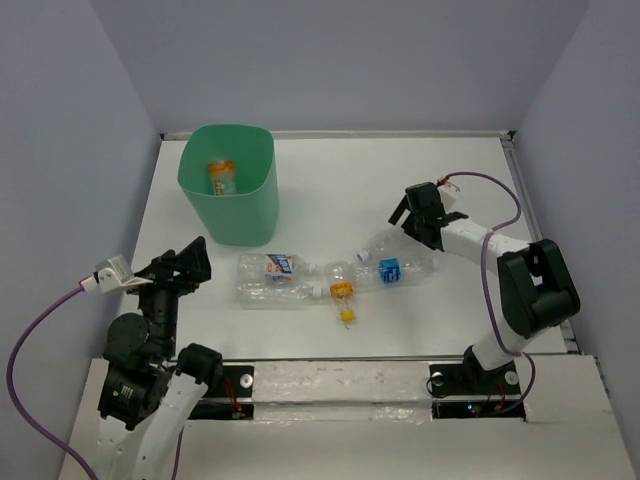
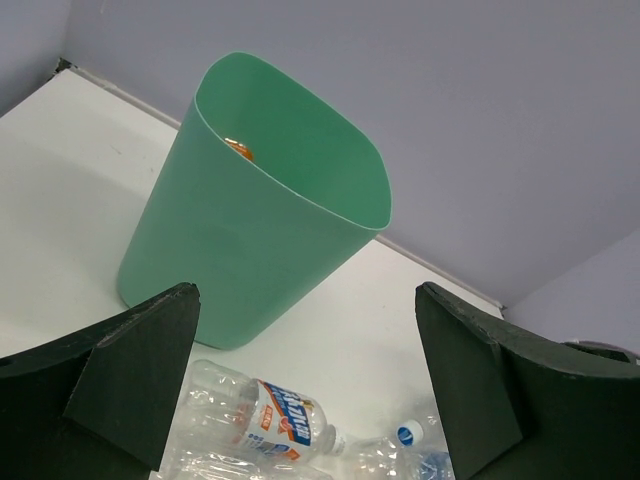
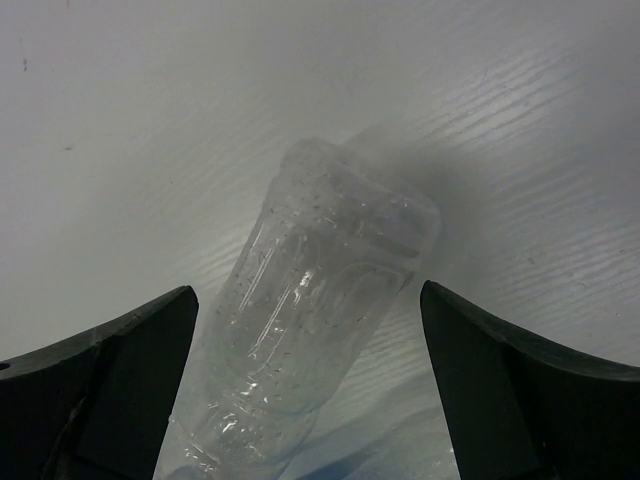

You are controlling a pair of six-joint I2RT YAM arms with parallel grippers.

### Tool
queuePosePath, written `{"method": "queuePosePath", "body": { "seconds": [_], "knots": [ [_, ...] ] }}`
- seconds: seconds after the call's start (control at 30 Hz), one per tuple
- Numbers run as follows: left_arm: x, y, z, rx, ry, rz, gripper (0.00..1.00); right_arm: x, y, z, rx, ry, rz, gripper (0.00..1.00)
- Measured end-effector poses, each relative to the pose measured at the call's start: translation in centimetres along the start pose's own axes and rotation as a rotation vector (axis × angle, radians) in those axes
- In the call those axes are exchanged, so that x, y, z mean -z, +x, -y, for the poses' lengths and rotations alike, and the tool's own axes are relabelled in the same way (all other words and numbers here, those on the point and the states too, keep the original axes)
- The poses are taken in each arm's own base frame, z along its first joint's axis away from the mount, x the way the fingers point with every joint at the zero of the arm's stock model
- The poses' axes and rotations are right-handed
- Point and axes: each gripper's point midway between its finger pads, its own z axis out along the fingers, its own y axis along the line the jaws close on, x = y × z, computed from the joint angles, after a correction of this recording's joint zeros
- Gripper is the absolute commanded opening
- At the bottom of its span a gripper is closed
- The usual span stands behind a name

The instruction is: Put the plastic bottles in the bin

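The right jaws are spread wide and nothing is held; the blunt end of a clear bottle [image 3: 320,310] is seen between them, touched by neither side. The left jaws are likewise fully parted and empty, held near the left edge of the table [image 1: 330,180] and turned toward the bin [image 2: 250,240]. The bin is stood upright at the far left corner, with an orange-labelled bottle [image 1: 221,177] inside. A red-and-blue-labelled bottle [image 1: 270,278] and an orange-capped bottle [image 1: 341,289] are laid mid-table.
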Motion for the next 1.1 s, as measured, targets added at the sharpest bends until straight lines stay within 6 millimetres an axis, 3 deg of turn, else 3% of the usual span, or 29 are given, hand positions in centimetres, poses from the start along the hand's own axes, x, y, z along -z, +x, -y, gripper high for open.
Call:
{"method": "queuePosePath", "body": {
  "seconds": [0.2, 0.33, 0.47, 0.73, 0.8, 0.93, 1.0, 1.1],
  "knots": [
    [0.1, -0.1, 0.0, 0.001, 0.002, 0.003, 0.99, -2.1, 1.5, -0.3, -0.024, 0.007, -0.057, 0.93],
    [0.1, -0.1, 0.0, 0.001, 0.002, 0.003, 0.99, -2.6, 1.6, -1.0, -0.046, -0.009, -0.064, 0.79],
    [0.1, -0.1, 0.0, 0.001, 0.002, 0.003, 0.99, -2.8, 1.1, -1.7, -0.079, -0.029, -0.047, 0.67],
    [0.1, -0.1, 0.0, 0.001, 0.002, 0.003, 0.99, -2.7, -1.2, -3.1, -0.14, -0.081, 0.048, 0.63],
    [0.1, -0.1, 0.0, 0.001, 0.002, 0.003, 0.99, -1.6, -2.6, -3.7, -0.141, -0.12, 0.091, 0.63],
    [0.1, -0.1, 0.0, 0.001, 0.002, 0.003, 0.99, 2.9, -7.3, -6.2, -0.154, -0.258, 0.226, 0.62],
    [0.1, -0.1, 0.0, 0.001, 0.002, 0.003, 0.99, 6.4, -9.8, -8.6, -0.149, -0.371, 0.317, 0.62],
    [0.1, -0.1, 0.0, 0.001, 0.0, 0.004, 0.99, 11.8, -11.2, -13.7, -0.101, -0.543, 0.402, 0.61]
  ]
}}
